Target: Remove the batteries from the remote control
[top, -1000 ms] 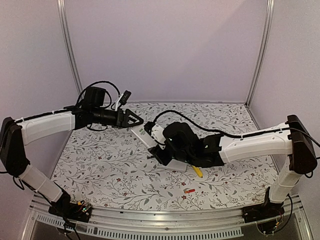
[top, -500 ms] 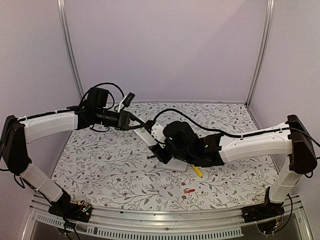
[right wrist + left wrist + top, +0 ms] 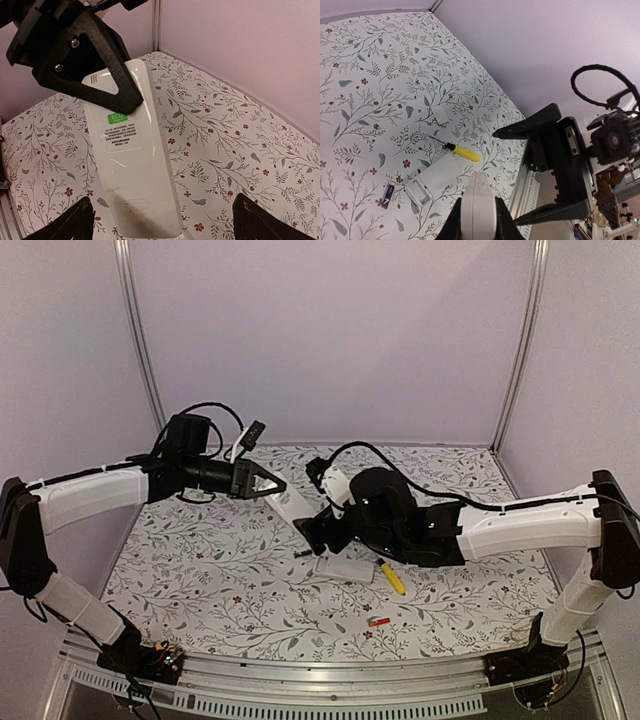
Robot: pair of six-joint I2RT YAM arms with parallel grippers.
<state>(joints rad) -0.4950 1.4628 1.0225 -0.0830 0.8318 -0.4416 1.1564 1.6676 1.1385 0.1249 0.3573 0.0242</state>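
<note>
Plain lilac walls (image 3: 330, 330) enclose a floral-patterned table (image 3: 200, 580).

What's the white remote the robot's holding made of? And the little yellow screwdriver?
The remote looks like smooth, glossy white plastic: light glints off its top end. The screwdriver has a bright yellow handle, probably plastic too, and a thin dark shaft, likely metal, though it's too small to be sure.

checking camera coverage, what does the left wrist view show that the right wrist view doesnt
Only the left wrist view: the yellow screwdriver, a second white remote lying on the table, a dark battery near it, and the whole open right gripper. Only the right wrist view: the green label on the held remote. Both: the held remote, clamped in the left gripper, and the flowered table.
</note>
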